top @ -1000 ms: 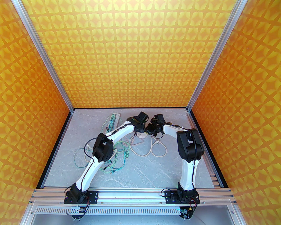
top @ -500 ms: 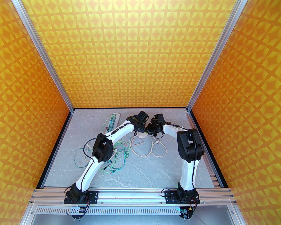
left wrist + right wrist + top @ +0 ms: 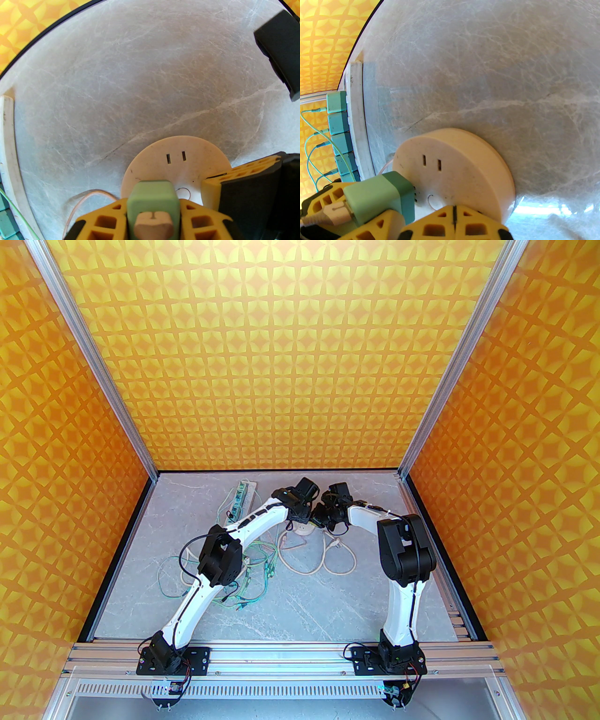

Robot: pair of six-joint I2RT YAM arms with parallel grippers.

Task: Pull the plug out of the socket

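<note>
A round cream socket [image 3: 187,152] lies flat on the grey marble table, seen from above [image 3: 305,530] between the two wrists. My left gripper [image 3: 152,206] is shut on a green plug [image 3: 152,196], which has a beige cable connector on its back. In the right wrist view the plug [image 3: 377,194] stands tilted at the socket [image 3: 464,150], and its short prongs show in the gap between them. My right gripper [image 3: 453,211] is shut, with its yellow fingertips pressed together on the socket's near top face beside the plug.
A white power strip [image 3: 355,121] holding several teal adapters [image 3: 339,131] lies to the left at the back [image 3: 241,498]. Green cables [image 3: 253,563] and cream cable loops [image 3: 328,558] lie on the table in front of the socket. Orange patterned walls enclose the table.
</note>
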